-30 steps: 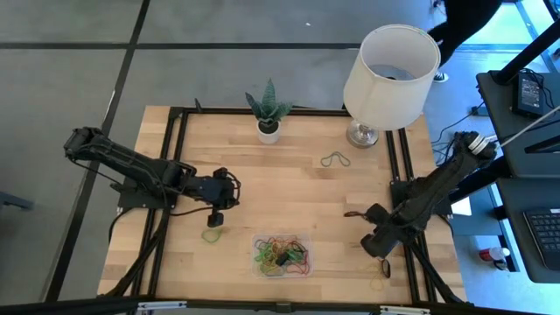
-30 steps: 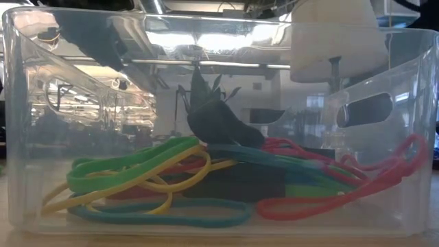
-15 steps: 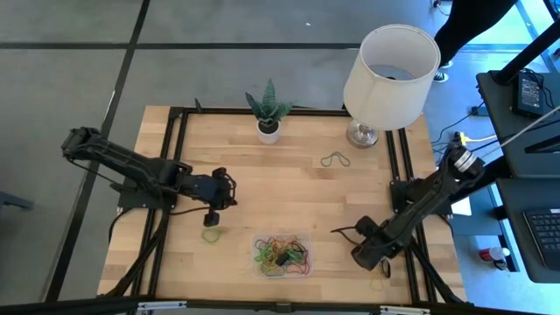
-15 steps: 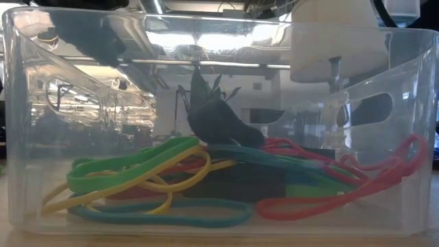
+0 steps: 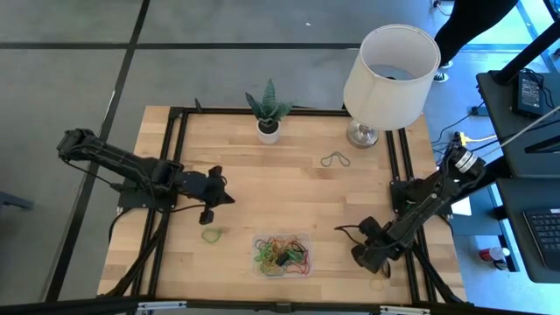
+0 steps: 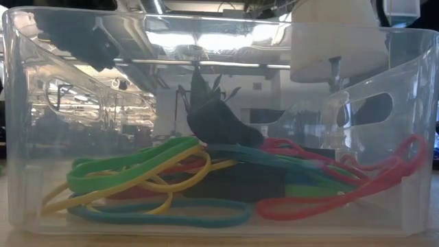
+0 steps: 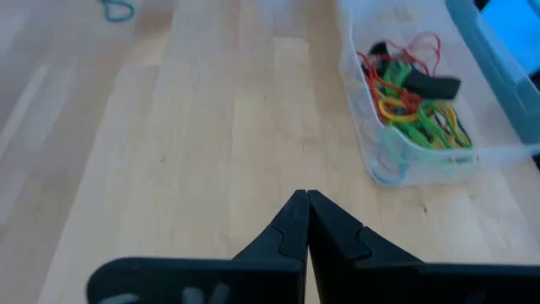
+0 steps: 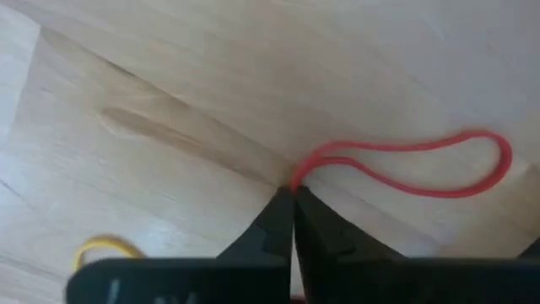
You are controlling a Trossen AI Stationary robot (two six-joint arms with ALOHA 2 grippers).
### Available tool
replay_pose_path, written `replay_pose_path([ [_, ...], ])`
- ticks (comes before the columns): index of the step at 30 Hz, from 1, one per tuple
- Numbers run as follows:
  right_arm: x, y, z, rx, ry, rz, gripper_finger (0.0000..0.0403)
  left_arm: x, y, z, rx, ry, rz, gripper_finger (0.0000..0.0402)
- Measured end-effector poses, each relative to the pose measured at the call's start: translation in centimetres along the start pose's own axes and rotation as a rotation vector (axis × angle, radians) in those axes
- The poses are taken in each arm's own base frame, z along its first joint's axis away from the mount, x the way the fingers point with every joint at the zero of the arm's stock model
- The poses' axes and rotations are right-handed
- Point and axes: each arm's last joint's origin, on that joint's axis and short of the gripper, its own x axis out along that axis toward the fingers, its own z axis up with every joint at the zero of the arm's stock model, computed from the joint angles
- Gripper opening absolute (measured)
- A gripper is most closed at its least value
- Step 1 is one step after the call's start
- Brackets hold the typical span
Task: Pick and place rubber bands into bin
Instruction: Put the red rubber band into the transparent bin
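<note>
A red rubber band (image 8: 405, 165) is pinched by the right tool (image 8: 292, 196) above the bench (image 5: 289, 188); the left tool (image 7: 307, 199) is pressed together, empty, near the bin (image 5: 282, 255).

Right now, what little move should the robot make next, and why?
Probably lift the right gripper and carry it toward the bin. Its fingers are pinched on one end of a red rubber band, whose loop trails over the table; the bin sits to its left.
</note>
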Motion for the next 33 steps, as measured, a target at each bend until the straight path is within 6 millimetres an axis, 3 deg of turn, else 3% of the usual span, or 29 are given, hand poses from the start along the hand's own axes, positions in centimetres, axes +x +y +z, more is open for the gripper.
replay_pose_path([
  [5, -2.0, 1.2, -0.2, 0.040, -0.077, 0.043, 0.0005, 0.5, 1.3, -0.4, -0.019, -0.024, 0.011, 0.0002],
  [9, -4.9, 2.7, -0.5, 0.063, -0.169, 0.110, 0.0002, 0.9, 2.3, -0.7, -0.007, -0.018, -0.010, 0.0002],
  [13, -9.1, 4.7, -0.9, 0.059, -0.319, 0.253, 0.0002, 1.0, 3.0, -0.9, 0.021, -0.013, 0.004, 0.0002],
  [18, -13.9, 7.7, -0.8, -0.059, -0.492, 0.361, 0.0001, 1.0, 3.4, -0.8, 0.044, -0.018, 0.054, 0.0003],
  [21, -15.9, 10.4, -0.2, -0.175, -0.548, 0.383, 0.0001, 1.0, 3.5, -0.8, 0.053, -0.020, 0.080, 0.0003],
  [27, -16.8, 15.8, 2.3, -0.412, -0.647, 0.363, 0.0000, 1.0, 3.6, -0.8, 0.061, -0.018, 0.110, 0.0003],
  [33, -14.0, 19.3, 6.3, -0.496, -0.608, 0.367, 0.0000, 1.0, 3.6, -0.9, 0.061, -0.010, 0.110, 0.0003],
])
